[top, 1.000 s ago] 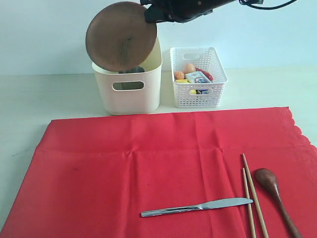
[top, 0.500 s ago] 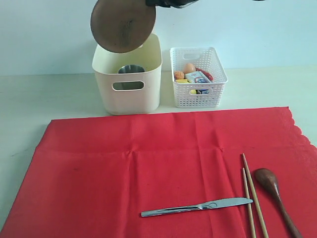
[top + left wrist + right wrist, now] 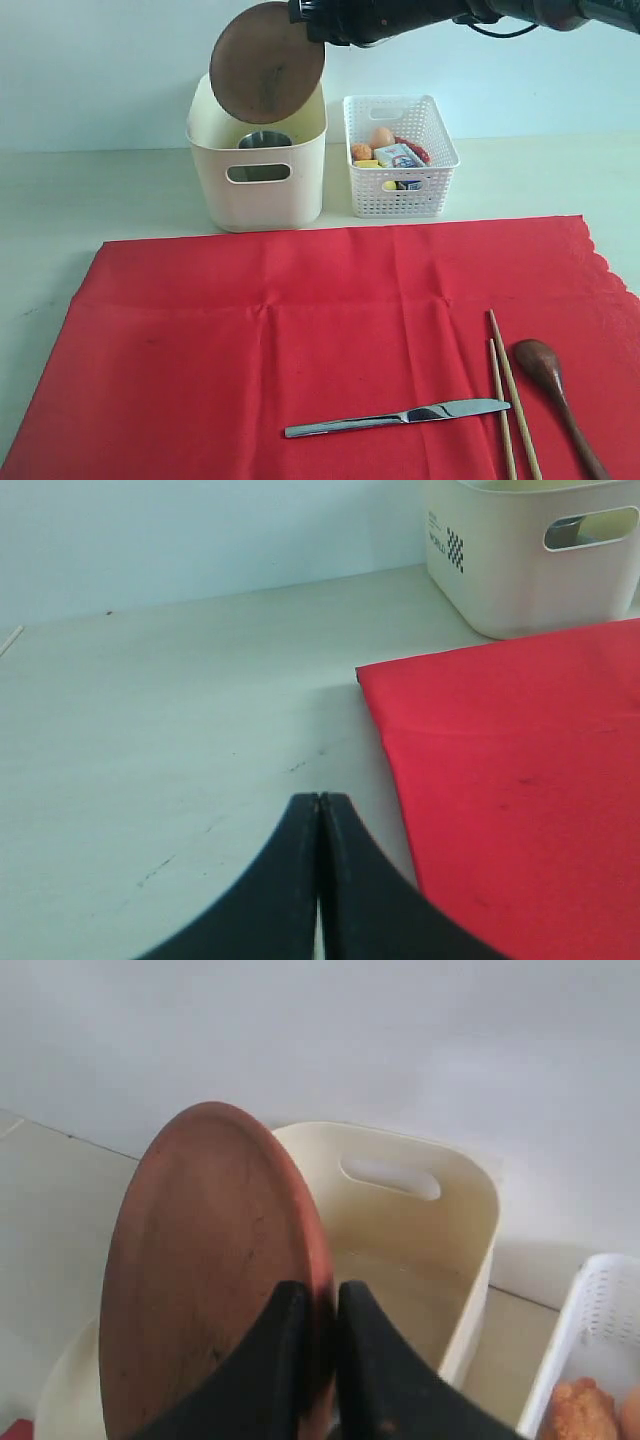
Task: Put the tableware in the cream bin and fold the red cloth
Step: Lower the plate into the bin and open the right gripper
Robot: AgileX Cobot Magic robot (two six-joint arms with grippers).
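Pinching gripper: your right gripper (image 3: 320, 1305) clamps the brown plate (image 3: 267, 62) by its rim, tilted over the cream bin (image 3: 257, 195)
Left gripper (image 3: 319, 805): pressed together, beside the red cloth (image 3: 300, 330)
Red cloth: your knife (image 3: 400, 417), chopsticks (image 3: 510, 395), spoon (image 3: 552, 382) lie on it

Plate (image 3: 267, 62) hangs above bin (image 3: 256, 195), seemingly cup (image 3: 265, 140) inside; basket (image 3: 400, 195) right, cloth (image 3: 300, 320) before.
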